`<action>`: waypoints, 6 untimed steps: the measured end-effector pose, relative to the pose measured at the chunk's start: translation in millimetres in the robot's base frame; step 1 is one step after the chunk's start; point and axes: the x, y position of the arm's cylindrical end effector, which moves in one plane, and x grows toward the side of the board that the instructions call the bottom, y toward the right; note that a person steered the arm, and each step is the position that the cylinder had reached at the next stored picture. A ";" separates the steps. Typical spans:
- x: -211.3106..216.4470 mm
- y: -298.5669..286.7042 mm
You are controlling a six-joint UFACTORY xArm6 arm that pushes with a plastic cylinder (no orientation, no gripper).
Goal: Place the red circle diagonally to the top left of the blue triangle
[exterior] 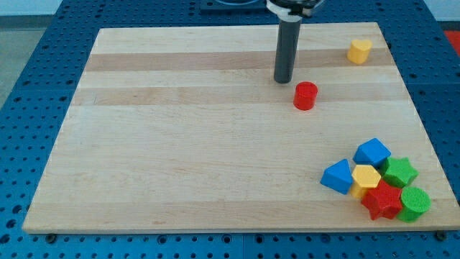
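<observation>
While my tip [282, 80] rests on the board [180, 144], the red circle [305, 96] sits just right of it. The rod has no jaws and holds nothing. The blue triangle [336, 176] lies nearer, well apart.

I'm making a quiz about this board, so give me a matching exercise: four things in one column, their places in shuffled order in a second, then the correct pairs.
Things:
1. red circle
2. yellow block standing alone
3. blue triangle
4. my tip

Places:
A. near the board's top right corner
B. left edge of the cluster at the view's bottom right
C. just up and left of the red circle
D. just right of and below my tip

Pairs: 1-D, 2-A, 3-B, 4-C
</observation>
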 end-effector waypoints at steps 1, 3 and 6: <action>16.3 34.5; 132.9 33.6; 103.4 -2.9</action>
